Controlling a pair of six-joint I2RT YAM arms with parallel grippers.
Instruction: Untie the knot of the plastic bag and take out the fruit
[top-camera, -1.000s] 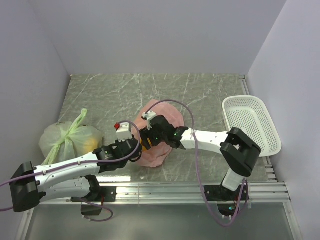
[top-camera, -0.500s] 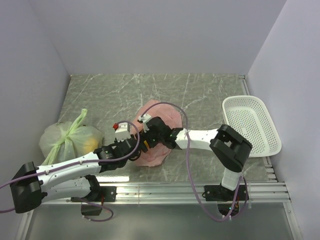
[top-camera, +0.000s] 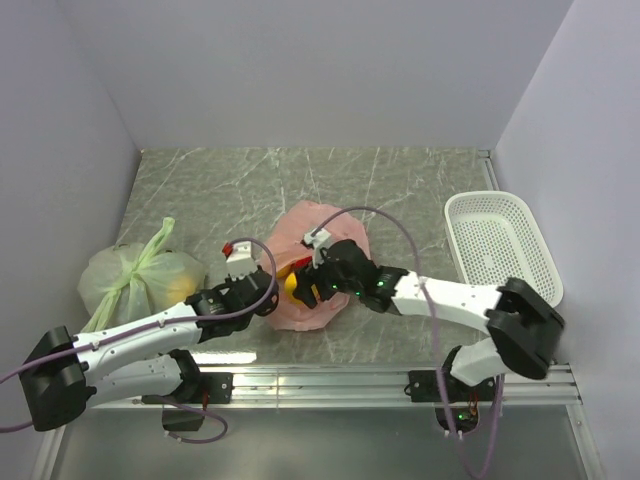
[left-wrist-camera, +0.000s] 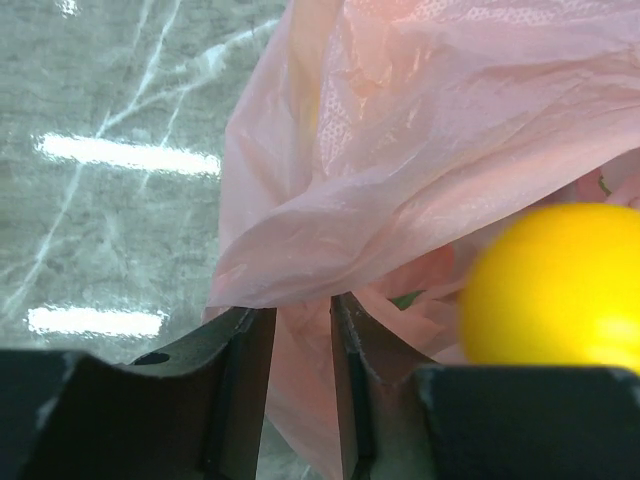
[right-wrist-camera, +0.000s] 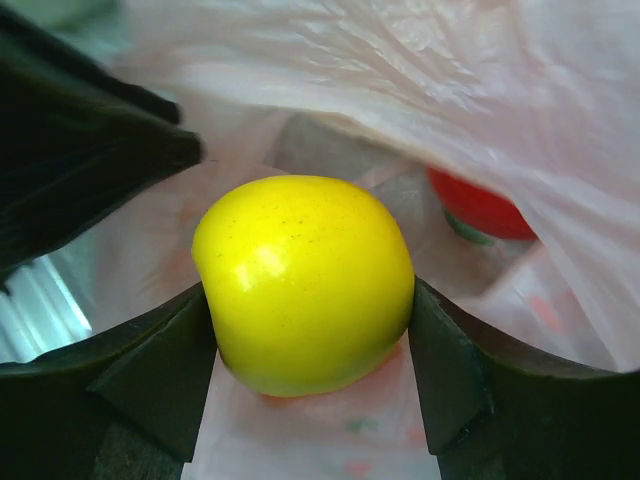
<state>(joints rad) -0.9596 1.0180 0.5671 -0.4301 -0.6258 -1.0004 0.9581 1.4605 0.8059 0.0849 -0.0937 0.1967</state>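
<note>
Grey marbled table (top-camera: 420, 190) runs from the bottom rail of the overhead frame, where both my arms are bolted, up to pale walls (top-camera: 320, 70).

Nearest to me, lower centre of that frame, my left gripper (left-wrist-camera: 303, 310) is pinched nearly closed on a fold of the plastic bag (left-wrist-camera: 430, 120). In the left wrist view its two dark fingers (left-wrist-camera: 245, 380) stand at the bottom edge with only a thin strip of pink film between them, and the bag's crinkled skin rises from there toward the upper right.

Just beside it, my right gripper (right-wrist-camera: 310, 300) is inside the bag's mouth and clamped on a yellow fruit (right-wrist-camera: 305, 240), one dark jaw pressing each side. Pink film lies under and around the fruit. Behind it, upper right of the right wrist view, a red fruit (right-wrist-camera: 480, 210) sits half covered by the bag.

The bag itself rests on the table at the middle of the overhead frame, slumped and spread.

Farther off, a tied pale green bag (top-camera: 135, 275) sits at the left edge, and a white mesh basket (top-camera: 530, 235) lies at the right edge, both well apart from the pink bag.
</note>
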